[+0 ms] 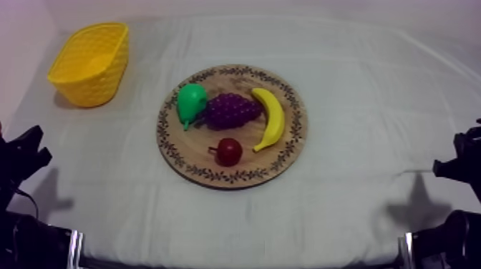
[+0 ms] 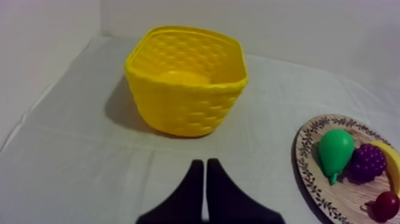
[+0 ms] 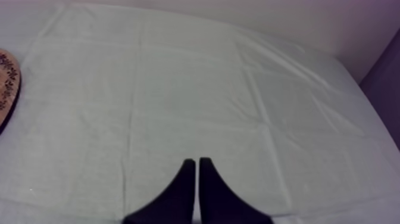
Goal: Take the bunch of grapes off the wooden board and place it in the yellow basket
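The purple bunch of grapes point(image 1: 230, 110) lies in the middle of the round wooden board point(image 1: 215, 172), between a green pear point(image 1: 190, 101) and a yellow banana point(image 1: 272, 118). A small red fruit point(image 1: 229, 151) sits in front of them. The yellow basket point(image 1: 91, 63) stands empty at the far left. My left gripper point(image 1: 28, 147) is raised at the left edge, my right gripper point(image 1: 458, 159) at the right edge. In the left wrist view my fingers point(image 2: 205, 170) lie together as a wedge short of the basket point(image 2: 186, 80), with the grapes point(image 2: 368, 162) on the board point(image 2: 306, 167) off to the side. The right gripper point(image 3: 197, 164) is shut over bare cloth.
Grey-white cloth covers the whole table. A narrow gap lies between the board and the basket. The board's rim point(image 3: 7, 83) shows beside the cloth in the right wrist view. A wall rises behind the table's far edge.
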